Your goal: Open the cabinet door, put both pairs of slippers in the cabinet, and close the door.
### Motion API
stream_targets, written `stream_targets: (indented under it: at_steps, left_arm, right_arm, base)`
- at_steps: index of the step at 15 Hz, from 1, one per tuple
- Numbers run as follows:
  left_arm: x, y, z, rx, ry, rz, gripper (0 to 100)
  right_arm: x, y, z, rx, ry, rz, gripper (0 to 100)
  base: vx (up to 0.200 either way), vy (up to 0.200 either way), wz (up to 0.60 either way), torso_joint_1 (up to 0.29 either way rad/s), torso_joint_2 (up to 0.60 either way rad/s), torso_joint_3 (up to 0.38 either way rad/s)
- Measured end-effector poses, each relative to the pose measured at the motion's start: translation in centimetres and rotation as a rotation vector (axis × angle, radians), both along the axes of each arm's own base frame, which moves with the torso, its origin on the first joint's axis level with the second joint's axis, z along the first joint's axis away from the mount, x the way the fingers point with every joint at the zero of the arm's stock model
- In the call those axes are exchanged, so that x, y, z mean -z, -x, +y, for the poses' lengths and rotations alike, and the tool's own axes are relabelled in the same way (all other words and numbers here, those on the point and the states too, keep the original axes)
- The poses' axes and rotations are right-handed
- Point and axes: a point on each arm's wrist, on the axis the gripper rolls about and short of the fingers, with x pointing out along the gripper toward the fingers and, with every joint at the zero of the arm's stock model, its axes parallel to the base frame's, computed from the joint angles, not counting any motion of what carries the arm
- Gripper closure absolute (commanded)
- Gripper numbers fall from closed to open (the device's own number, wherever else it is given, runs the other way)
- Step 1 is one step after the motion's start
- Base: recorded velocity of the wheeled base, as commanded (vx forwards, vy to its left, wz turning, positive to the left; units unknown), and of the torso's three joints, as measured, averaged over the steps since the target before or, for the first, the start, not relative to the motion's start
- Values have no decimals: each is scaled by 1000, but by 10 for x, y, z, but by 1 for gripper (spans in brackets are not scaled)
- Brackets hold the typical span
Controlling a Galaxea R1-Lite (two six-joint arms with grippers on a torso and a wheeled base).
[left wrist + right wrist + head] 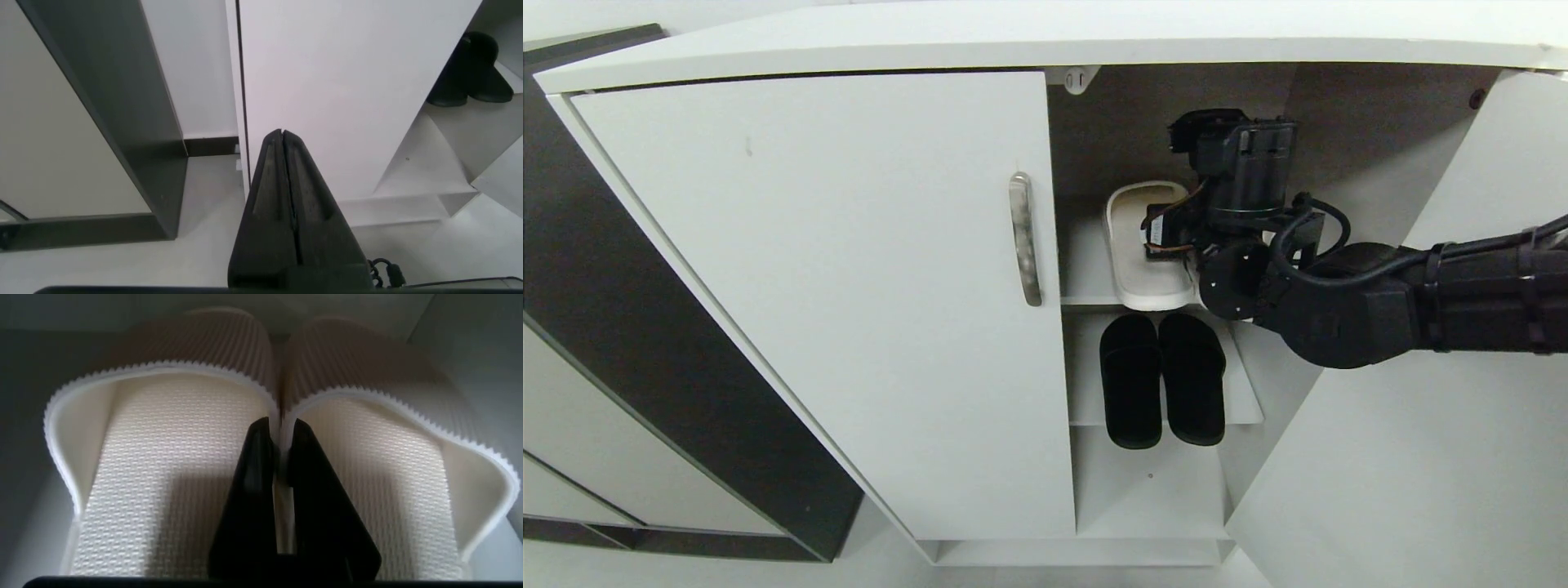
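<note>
A pair of white slippers (180,482) lies side by side on the cabinet's upper shelf (1082,278). One white slipper (1143,261) shows beside my right wrist in the head view. My right gripper (283,445) is inside the cabinet, shut on the two inner edges of the white slippers where they meet. The black slippers (1162,380) rest together on the shelf below and are also seen as black slippers (474,69) from the left wrist. My left gripper (283,143) is shut on nothing, low in front of the closed left door (343,82).
The cabinet's left door (833,286) with its metal handle (1024,238) is closed. The right door (1421,457) stands swung open beside my right arm. A dark panel (645,327) stands left of the cabinet. The bottom compartment (1147,490) holds nothing.
</note>
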Motion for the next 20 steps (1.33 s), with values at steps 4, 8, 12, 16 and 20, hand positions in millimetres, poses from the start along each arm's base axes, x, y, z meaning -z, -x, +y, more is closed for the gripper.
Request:
stream_targets:
  at_steps: [4, 8, 12, 16, 20]
  left_arm:
    - [0, 0, 0, 0, 0, 0, 100]
    - [0, 0, 0, 0, 0, 0, 100]
    - [0, 0, 0, 0, 0, 0, 100]
    - [0, 0, 0, 0, 0, 0, 100]
    - [0, 0, 0, 0, 0, 0, 100]
  right_arm:
    - [7, -8, 0, 13, 9, 11, 0]
    - [11, -8, 0, 13, 16, 20, 0]
    - [13, 11, 2, -15, 34, 40, 0]
    - [8, 63, -1, -92, 50, 56, 100]
    - [13, 117, -16, -181, 49, 64, 100]
  base:
    - [0, 0, 0, 0, 0, 0]
    - [0, 0, 0, 0, 0, 0]
    - [0, 0, 0, 0, 0, 0]
    - [0, 0, 0, 0, 0, 0]
    - [0, 0, 0, 0, 0, 0]
